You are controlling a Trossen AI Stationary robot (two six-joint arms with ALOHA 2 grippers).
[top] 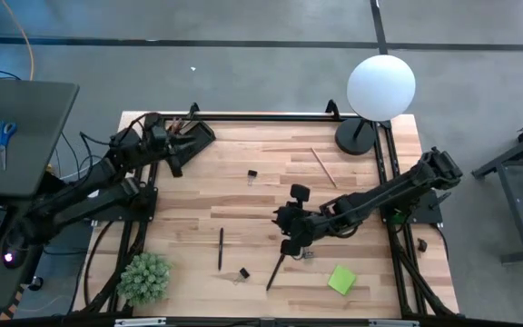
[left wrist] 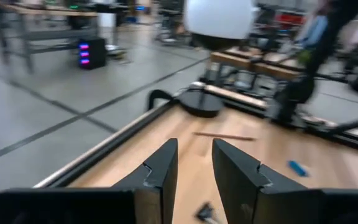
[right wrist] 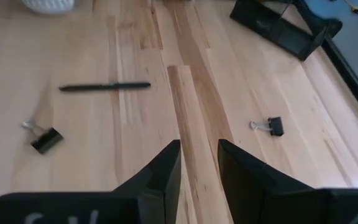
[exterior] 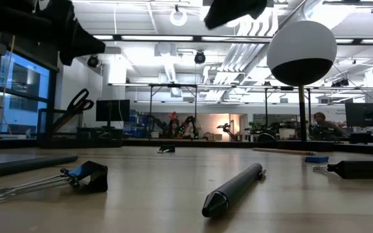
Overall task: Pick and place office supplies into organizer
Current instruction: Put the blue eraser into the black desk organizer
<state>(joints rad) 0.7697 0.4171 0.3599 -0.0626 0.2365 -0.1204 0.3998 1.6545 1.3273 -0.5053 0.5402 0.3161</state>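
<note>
The black organizer (top: 192, 138) lies at the table's far left corner; it also shows in the right wrist view (right wrist: 284, 28). My left gripper (top: 172, 136) hovers just beside it, open with a narrow gap and nothing between its fingers (left wrist: 194, 180). Loose on the wood lie a binder clip (top: 252, 174), a wooden pencil (top: 323, 166), a thin black pen (top: 221, 248), a second clip (top: 243, 272), a thick black pen (top: 275, 271) and a green sticky-note pad (top: 341, 279). My right gripper (top: 281, 221) hangs open above mid-table, empty (right wrist: 199, 180).
A white globe lamp (top: 380, 86) on a round black base (top: 356, 137) stands at the far right corner. A green spiky plant (top: 143, 277) sits at the near left corner. A small blue piece (left wrist: 297, 168) lies on the wood toward the right side.
</note>
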